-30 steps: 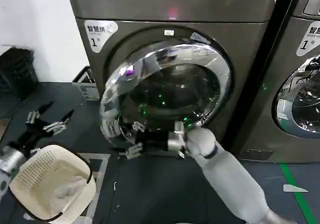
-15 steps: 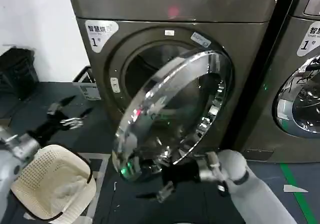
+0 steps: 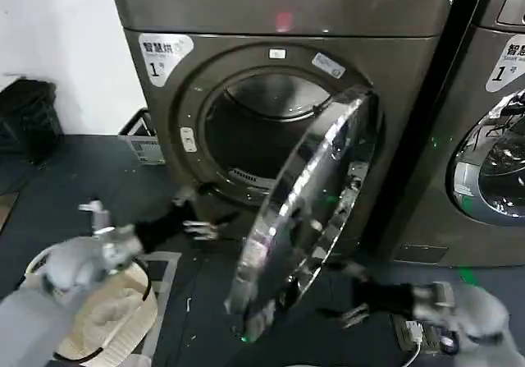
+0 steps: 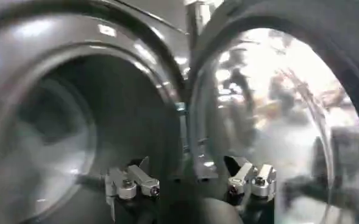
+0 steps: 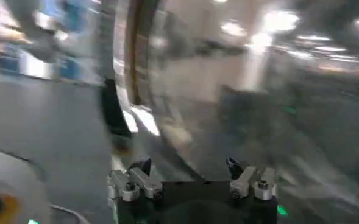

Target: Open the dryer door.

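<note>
door (image 3: 308, 211) swung wide, drum (image 3: 246, 149) looks bare | my left gripper (image 3: 201, 219) spread, holding nothing, at door's 9 o'clock | my right gripper (image 3: 349, 297) spread, holding nothing, 5 o'clock | basket (image 3: 123, 301) contents unclear

Beside the black-and-silver left gripper (image 3: 197, 219) the dryer door (image 3: 308, 211) gleams mirror-chrome (its inner face dark grey) against the bronze-grey dryer (image 3: 279, 63), while the black right gripper (image 3: 349, 297) hangs over dark floor (image 3: 74, 178) with a green stripe (image 3: 469, 278).
</note>
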